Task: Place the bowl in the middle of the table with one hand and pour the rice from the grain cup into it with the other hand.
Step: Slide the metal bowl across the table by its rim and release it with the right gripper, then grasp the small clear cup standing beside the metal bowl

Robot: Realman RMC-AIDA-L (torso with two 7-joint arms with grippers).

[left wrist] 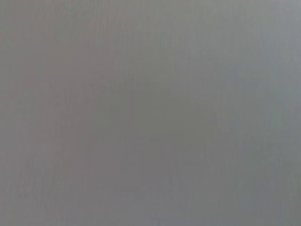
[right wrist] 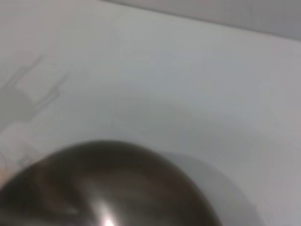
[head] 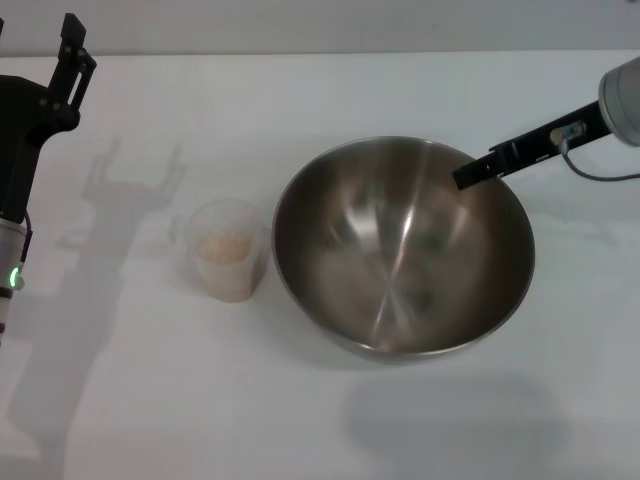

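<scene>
The large steel bowl (head: 400, 250) stands on the white table (head: 330, 90), near its middle, and casts a separate shadow toward the front. My right gripper (head: 470, 175) comes in from the far right and is opening at the bowl's far-right rim, with one black finger inside. The bowl's rim (right wrist: 108, 188) fills the near part of the right wrist view. The clear grain cup (head: 230, 250) stands upright just left of the bowl, with pale rice (head: 225, 245) inside. My left gripper (head: 36, 30) is raised at the far left, open and holding nothing.
The left arm's shadow (head: 120, 190) falls on the table beside the cup. The left wrist view shows only plain grey. Bare tabletop (right wrist: 164, 70) lies beyond the bowl.
</scene>
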